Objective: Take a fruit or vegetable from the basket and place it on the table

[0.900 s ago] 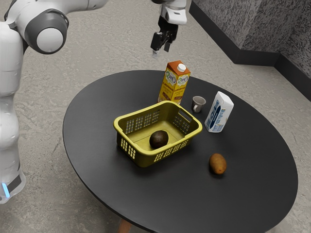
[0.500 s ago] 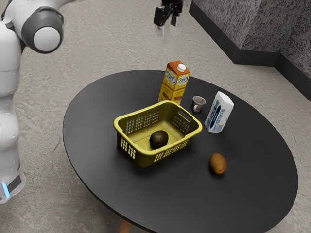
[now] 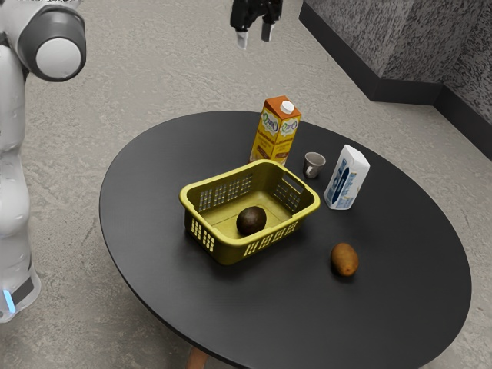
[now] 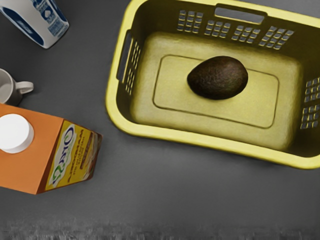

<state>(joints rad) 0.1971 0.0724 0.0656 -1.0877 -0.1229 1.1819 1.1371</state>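
Observation:
High above the far side of the table, my gripper (image 3: 255,38) hangs open, its two fingertips apart with nothing between them. A dark avocado (image 3: 251,221) lies on the floor of the yellow-green basket (image 3: 227,242), well below my hand. The wrist view looks down on the same avocado (image 4: 218,77) inside the basket (image 4: 200,141), touching none of its walls. A brown kiwi (image 3: 344,260) rests on the black table (image 3: 307,323), outside the basket.
An orange and yellow juice carton (image 3: 277,132) stands upright behind the basket. Near it are a small grey cup (image 3: 314,164) and a white and blue carton (image 3: 347,178). In the wrist view the juice carton (image 4: 31,150) is close beside the basket.
In the exterior view my gripper has risen and turned, and its fingertips now show apart. The arm's elbow has shifted toward that view's left. The basket, avocado, kiwi and cartons have stayed put.

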